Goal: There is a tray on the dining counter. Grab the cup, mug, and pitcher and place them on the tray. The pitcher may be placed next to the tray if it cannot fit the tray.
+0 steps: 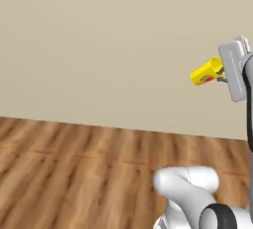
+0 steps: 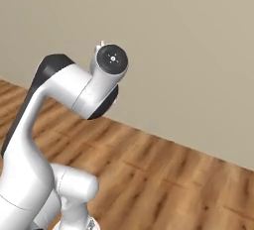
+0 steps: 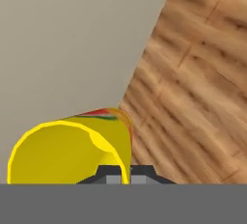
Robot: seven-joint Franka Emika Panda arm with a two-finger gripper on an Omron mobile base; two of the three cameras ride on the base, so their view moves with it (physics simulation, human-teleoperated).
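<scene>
Yellow and nearest the lens in the hand view, the cup (image 3: 67,153) lies tipped on its side with its open mouth toward the camera, its thin rim pinched between the 2 dark fingertips of the gripper (image 3: 124,175), which is closed on that wall; behind it stand the beige wall (image 1: 99,40) and the wooden floor (image 1: 74,164), the largest things in sight, and the cup hangs high above that floor, well apart from any counter; in the left base view it juts sideways from the grey hand, red-orange mark low on its side; it looks light and stiff, probably smooth enough to swivel in a rim pinch, so a steadier hold would span the body; no tray or counter is at hand.
</scene>
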